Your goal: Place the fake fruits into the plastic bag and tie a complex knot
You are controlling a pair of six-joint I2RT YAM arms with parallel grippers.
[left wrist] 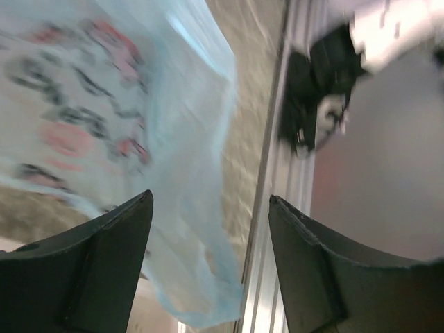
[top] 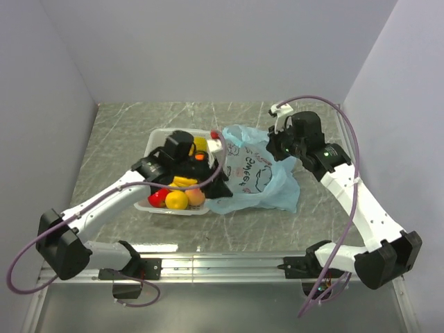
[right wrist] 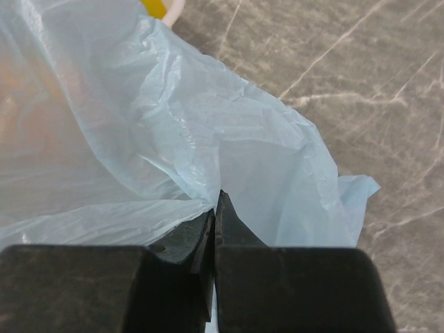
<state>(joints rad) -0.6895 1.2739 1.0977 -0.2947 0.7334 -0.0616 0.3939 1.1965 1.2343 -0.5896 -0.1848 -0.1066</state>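
The light-blue plastic bag with dark print lies crumpled right of the white basket. In the basket are a red apple, a lemon, a peach, a banana and an orange. My left gripper is open and empty at the basket's right edge, beside the bag. In its blurred wrist view the bag hangs beyond the open gripper. My right gripper is shut on the bag's upper right edge. Its wrist view shows the gripper pinching a fold of the bag.
The grey marble table is walled in at the back and both sides. A metal rail runs along the near edge and also shows in the left wrist view. A yellow fruit peeks in at the top of the right wrist view.
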